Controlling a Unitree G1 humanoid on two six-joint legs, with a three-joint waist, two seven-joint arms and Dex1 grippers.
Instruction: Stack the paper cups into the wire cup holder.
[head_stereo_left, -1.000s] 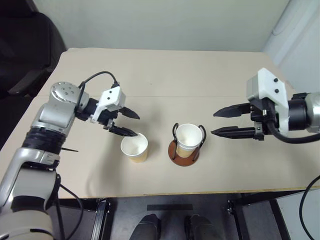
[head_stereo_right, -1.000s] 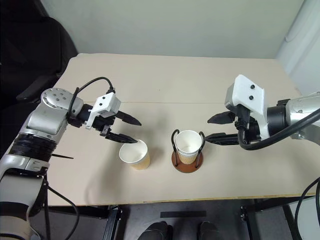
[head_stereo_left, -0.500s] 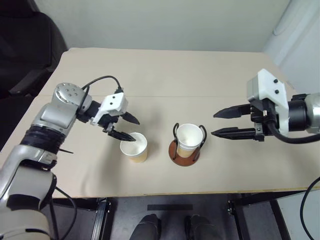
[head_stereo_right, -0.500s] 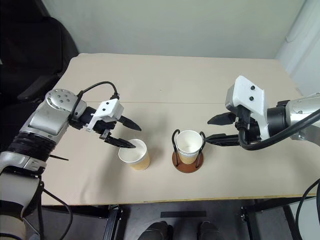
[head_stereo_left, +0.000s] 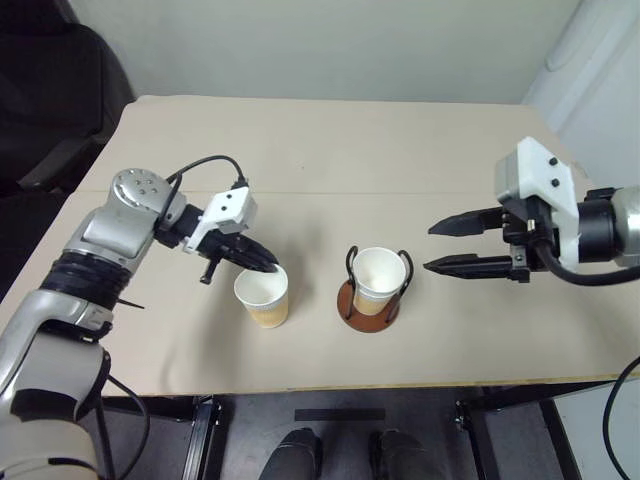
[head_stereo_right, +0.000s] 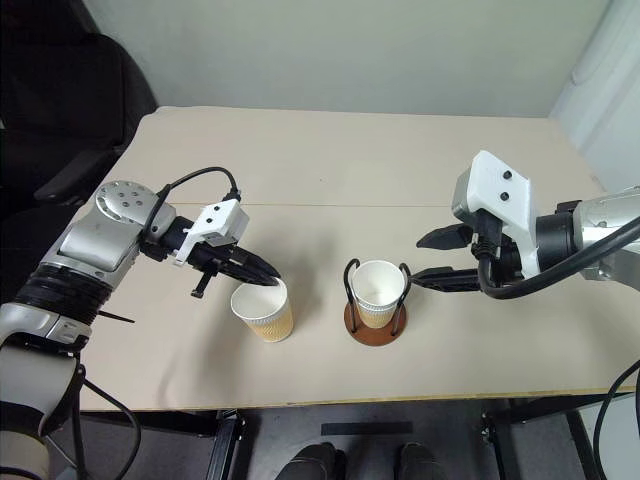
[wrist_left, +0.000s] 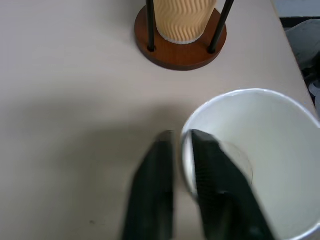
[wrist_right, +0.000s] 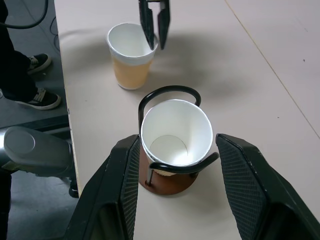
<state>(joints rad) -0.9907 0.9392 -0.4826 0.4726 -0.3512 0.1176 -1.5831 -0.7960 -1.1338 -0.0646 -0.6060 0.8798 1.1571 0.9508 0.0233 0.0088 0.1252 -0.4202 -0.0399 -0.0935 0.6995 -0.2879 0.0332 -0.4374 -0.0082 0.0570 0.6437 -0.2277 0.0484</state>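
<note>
A tan paper cup stands on the table, left of the wire cup holder. My left gripper is shut on this cup's far rim, with one finger inside and the other outside the wall. A second paper cup sits upright in the holder between the dark wire loops. My right gripper hangs open just right of the holder, above the table, touching nothing. In the right wrist view its fingers flank the holder's cup.
The beige table stretches far behind the cups. Its front edge runs close below the holder. A dark chair stands off the back left corner. In the right wrist view a person's shoes rest on the floor past the table edge.
My left gripper, open over the loose cup's rim before, has shut on that rim, and the cup has shifted slightly to the left. The right arm has not moved.
</note>
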